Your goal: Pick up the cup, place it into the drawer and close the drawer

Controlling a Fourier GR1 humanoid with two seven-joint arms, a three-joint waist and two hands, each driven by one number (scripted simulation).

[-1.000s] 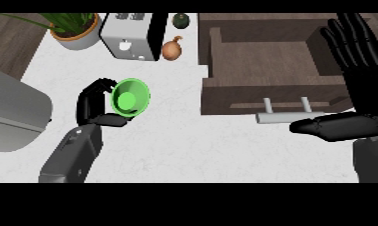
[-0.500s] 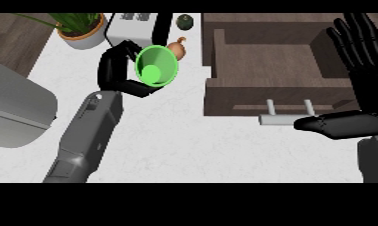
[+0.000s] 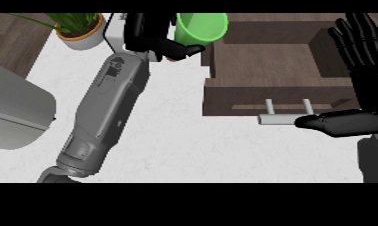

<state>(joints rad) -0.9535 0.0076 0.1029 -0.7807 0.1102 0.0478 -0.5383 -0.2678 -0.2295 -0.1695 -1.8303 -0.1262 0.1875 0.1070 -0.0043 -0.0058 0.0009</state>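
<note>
White counter [image 3: 184, 145] with potted plant [image 3: 77, 32]

Cup carried toward drawer
Left hand [image 3: 151, 37] with green cup [image 3: 199, 27] moved up and right from mid-desk to the open drawer's [image 3: 266, 65] left rim.

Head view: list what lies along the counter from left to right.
Grey appliance → potted plant → left hand → green cup → open drawer → drawer handle → right hand.
</note>
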